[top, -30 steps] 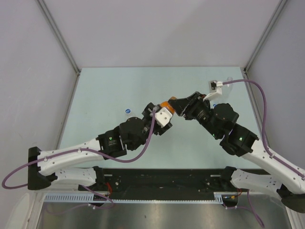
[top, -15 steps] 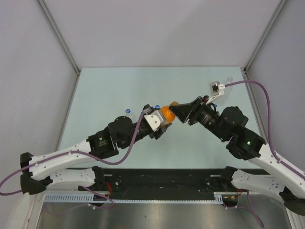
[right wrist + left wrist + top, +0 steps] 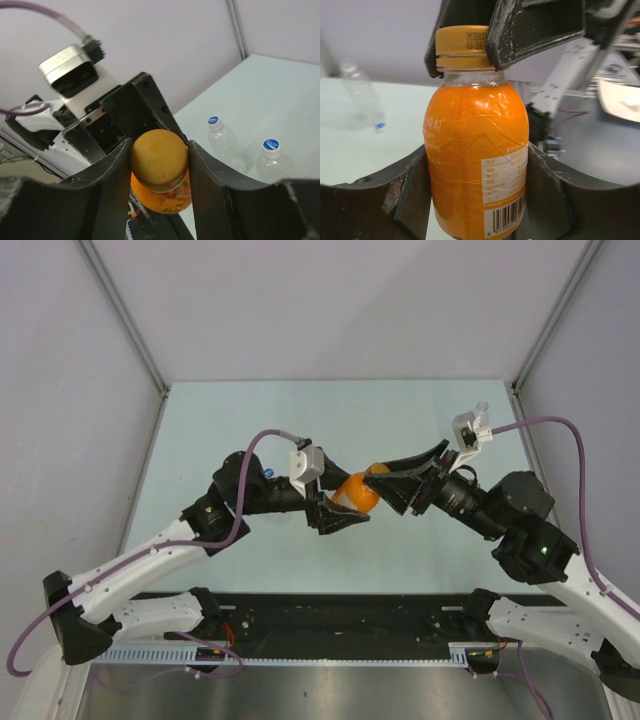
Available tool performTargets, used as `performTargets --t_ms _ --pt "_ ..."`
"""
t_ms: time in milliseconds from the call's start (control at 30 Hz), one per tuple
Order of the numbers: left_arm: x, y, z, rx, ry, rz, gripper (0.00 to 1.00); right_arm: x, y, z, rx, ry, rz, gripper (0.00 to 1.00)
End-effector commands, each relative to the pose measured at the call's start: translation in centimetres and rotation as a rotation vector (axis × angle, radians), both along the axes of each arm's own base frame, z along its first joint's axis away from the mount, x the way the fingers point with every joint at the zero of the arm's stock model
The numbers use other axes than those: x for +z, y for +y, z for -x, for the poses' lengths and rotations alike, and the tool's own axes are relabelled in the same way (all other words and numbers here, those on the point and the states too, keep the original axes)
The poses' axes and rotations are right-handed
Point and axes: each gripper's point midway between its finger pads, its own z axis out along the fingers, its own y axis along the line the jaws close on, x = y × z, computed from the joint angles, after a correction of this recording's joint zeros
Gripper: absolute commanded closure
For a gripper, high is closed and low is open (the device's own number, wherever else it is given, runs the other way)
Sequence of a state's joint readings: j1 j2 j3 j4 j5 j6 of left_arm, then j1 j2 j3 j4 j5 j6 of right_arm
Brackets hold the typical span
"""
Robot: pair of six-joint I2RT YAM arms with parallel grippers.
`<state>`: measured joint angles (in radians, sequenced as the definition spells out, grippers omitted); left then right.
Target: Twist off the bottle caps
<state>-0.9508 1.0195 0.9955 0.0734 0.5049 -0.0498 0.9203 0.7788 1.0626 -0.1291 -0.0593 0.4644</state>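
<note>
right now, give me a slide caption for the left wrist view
Left hand holds the orange bottle by its body while the right hand clamps its cap.

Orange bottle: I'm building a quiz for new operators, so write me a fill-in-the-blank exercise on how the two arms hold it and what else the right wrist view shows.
1. The left gripper is shut on the body of a bottle whose colour is ____.
2. The right gripper is shut on that bottle's ____.
3. In the right wrist view, ____ clear bottles with blue caps stand on the table.
Missing words: orange; cap; two.
</note>
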Motion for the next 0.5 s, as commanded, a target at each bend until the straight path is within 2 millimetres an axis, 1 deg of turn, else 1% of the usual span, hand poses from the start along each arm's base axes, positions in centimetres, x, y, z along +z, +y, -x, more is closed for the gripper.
performTargets --t_ms 0,67,100,133,200,267,300,467 --pt "3.8 0.4 10.2 -0.628 0.051 0.069 1.0 2.9 0.9 3.1 0.176 -0.202 -0.016 1.0" --pt "4.0 0.4 10.8 -0.696 0.065 0.059 1.0 3.3 1.0 4.2 0.229 -0.243 -0.016 1.0" --pt "3.9 0.2 11.0 -0.735 0.091 0.051 1.0 3.4 1.1 5.2 0.283 -0.277 -0.01 1.0" --pt "3.8 0.5 11.5 -0.788 0.093 0.038 1.0 3.4 1.0 5.8 0.307 -0.296 -0.009 1.0" --pt "3.8 0.5 11.8 -0.835 0.113 0.034 1.0 3.4 0.9 6.9 0.369 -0.33 -0.002 1.0" --pt "3.8 0.7 12.1 -0.874 0.094 0.038 1.0 3.5 0.6 7.7 0.401 -0.357 -0.001 1.0" --pt "3.6 0.6 12.1 -0.884 0.119 0.026 1.0 3.6 0.4 8.3 0.429 -0.374 -0.001 1.0" --pt "3.2 0.7 12.2 -0.92 0.119 0.008 1.0 3.4 0.1 9.6 0.503 -0.415 0.015 1.0"
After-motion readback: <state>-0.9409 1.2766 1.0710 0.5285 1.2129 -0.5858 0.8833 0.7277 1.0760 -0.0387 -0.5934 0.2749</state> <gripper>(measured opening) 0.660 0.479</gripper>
